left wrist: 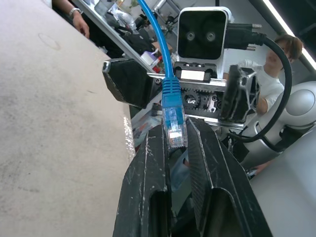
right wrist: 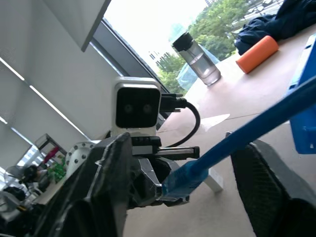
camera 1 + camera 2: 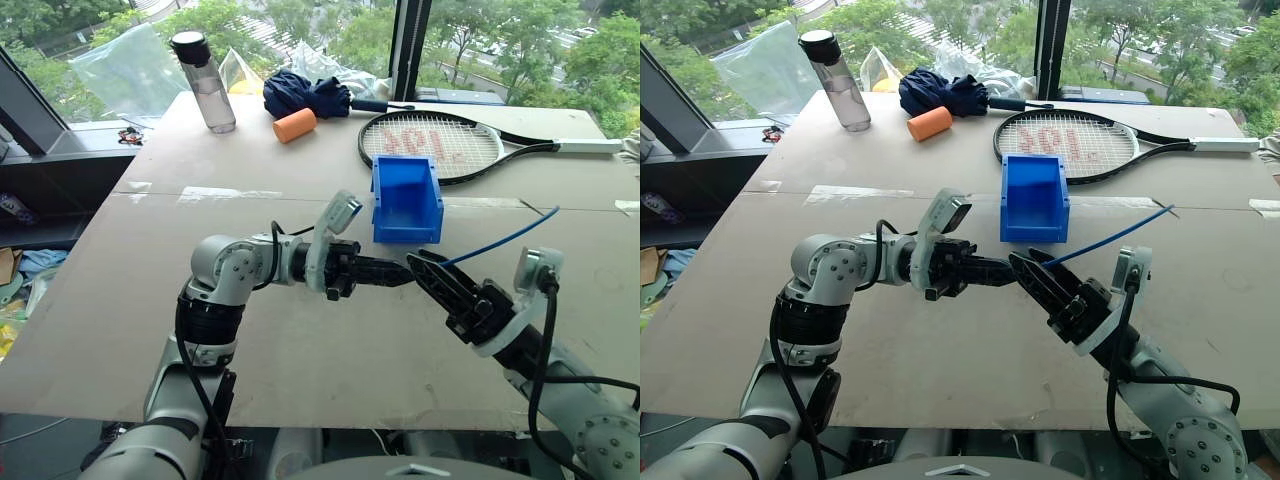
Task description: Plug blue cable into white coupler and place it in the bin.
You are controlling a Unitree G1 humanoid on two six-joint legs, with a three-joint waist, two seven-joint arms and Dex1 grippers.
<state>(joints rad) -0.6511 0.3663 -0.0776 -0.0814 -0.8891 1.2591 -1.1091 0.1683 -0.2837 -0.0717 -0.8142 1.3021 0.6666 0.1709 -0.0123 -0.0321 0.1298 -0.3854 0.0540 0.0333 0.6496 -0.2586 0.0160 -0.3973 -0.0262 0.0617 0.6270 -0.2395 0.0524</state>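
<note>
The blue cable runs from the right side of the table down to its clear plug. My left gripper points to the right above the table and is shut on that plug. My right gripper meets it from the right, its fingers spread apart, with the cable passing between them untouched. The blue bin stands empty on the table just behind both grippers. The white coupler is out of view.
A racket lies behind the bin. Further back are a water bottle, an orange cylinder and a folded navy umbrella. A person sits beyond the table in the left wrist view.
</note>
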